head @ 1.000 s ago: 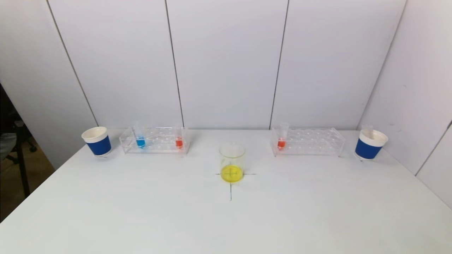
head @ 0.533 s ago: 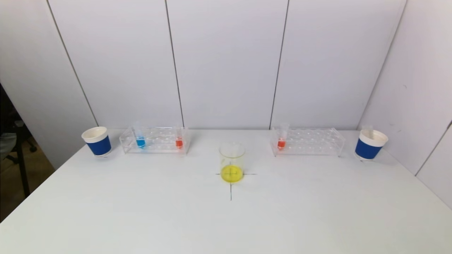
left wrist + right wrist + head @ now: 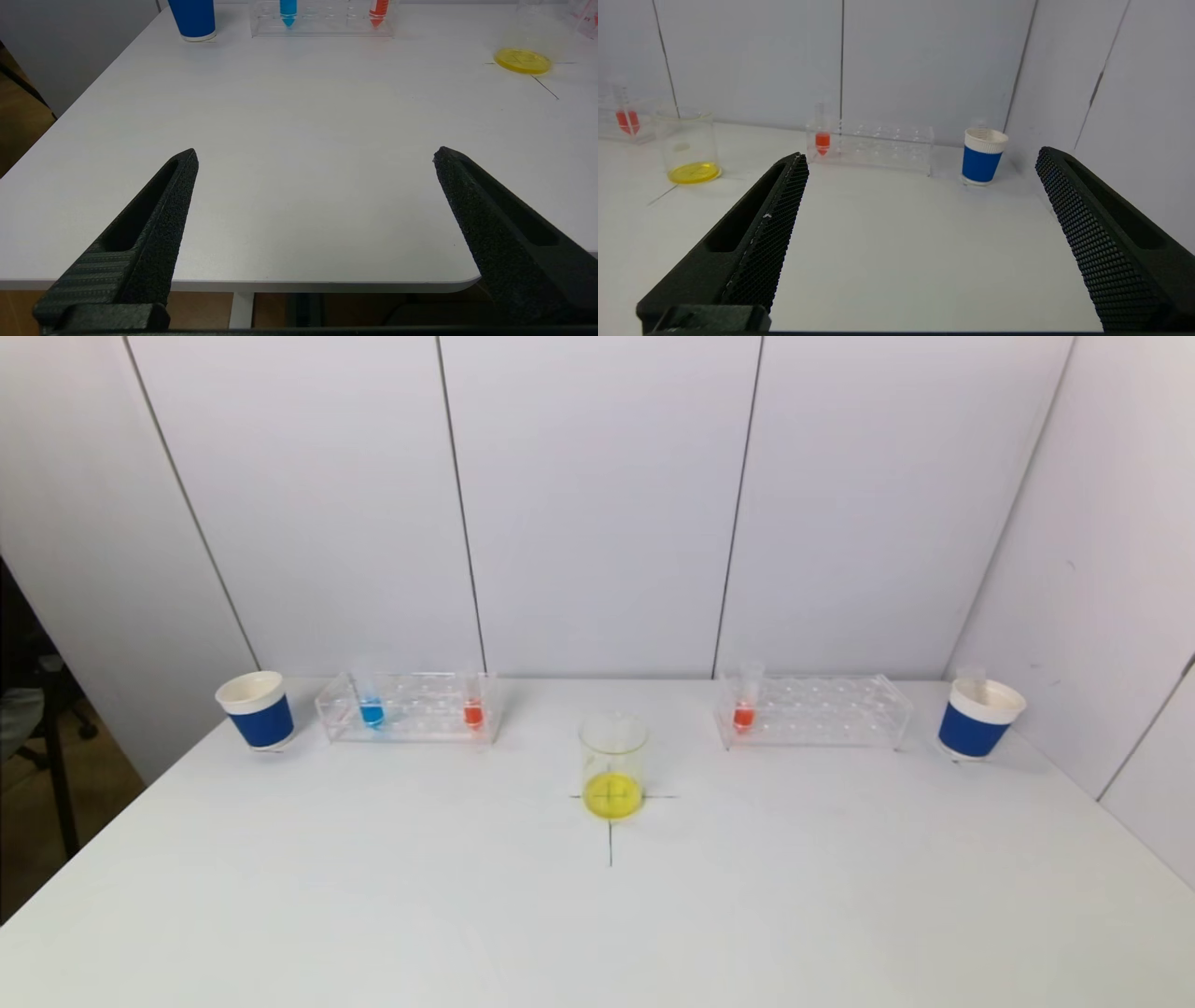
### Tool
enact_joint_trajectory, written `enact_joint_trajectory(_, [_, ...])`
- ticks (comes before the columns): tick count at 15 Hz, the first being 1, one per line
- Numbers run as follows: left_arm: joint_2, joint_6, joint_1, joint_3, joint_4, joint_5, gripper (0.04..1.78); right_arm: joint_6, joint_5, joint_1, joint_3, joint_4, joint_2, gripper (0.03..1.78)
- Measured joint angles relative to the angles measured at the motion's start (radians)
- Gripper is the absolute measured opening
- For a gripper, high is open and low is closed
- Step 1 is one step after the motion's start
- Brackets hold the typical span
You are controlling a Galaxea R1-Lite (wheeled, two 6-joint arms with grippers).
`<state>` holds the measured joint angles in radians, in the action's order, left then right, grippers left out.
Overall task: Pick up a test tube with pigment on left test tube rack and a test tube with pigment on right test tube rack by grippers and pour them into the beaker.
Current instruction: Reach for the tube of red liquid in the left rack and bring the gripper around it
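Observation:
A clear beaker point(image 3: 612, 763) with yellow liquid at its bottom stands mid-table on a drawn cross. The left rack point(image 3: 407, 707) holds a blue test tube point(image 3: 372, 709) and an orange one point(image 3: 473, 711). An orange test tube point(image 3: 743, 713) sits at the near-beaker end of the right rack point(image 3: 814, 710). Neither arm shows in the head view. My left gripper point(image 3: 315, 156) hangs open and empty by the table's near edge, far from the left rack point(image 3: 322, 18). My right gripper point(image 3: 921, 156) is open and empty too, well short of the right rack point(image 3: 873, 147).
A blue paper cup point(image 3: 257, 709) stands left of the left rack. Another blue cup point(image 3: 977, 719) with an empty tube in it stands right of the right rack. White wall panels close off the back and right side. The table's left edge drops to the floor.

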<state>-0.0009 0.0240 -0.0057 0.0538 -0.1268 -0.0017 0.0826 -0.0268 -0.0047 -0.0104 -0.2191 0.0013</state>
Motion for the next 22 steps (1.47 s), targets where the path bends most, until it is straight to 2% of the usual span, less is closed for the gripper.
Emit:
enact_joint_trajectory(3, [0.0, 0.0, 0.0, 0.0, 0.0, 0.0, 1.76, 0.005, 0.058, 0.0, 0.01, 0.1, -0.002, 1.77])
enact_joint_trajectory(8, [0.0, 0.0, 0.0, 0.0, 0.0, 0.0, 1.76, -0.021, 0.034, 0.0, 0.01, 0.22, -0.002, 1.77])
enact_joint_trajectory(11, [0.0, 0.0, 0.0, 0.0, 0.0, 0.0, 1.76, -0.049, 0.036, 0.0, 0.008, 0.22, -0.002, 1.77])
enact_joint_trajectory(15, [0.0, 0.0, 0.0, 0.0, 0.0, 0.0, 1.76, -0.127, 0.047, 0.001, 0.01, 0.208, -0.002, 1.77])
enact_joint_trajectory(22, [0.0, -0.063, 0.0, 0.003, -0.012, -0.012, 1.76, -0.129, 0.048, 0.001, 0.01, 0.208, -0.002, 1.77])
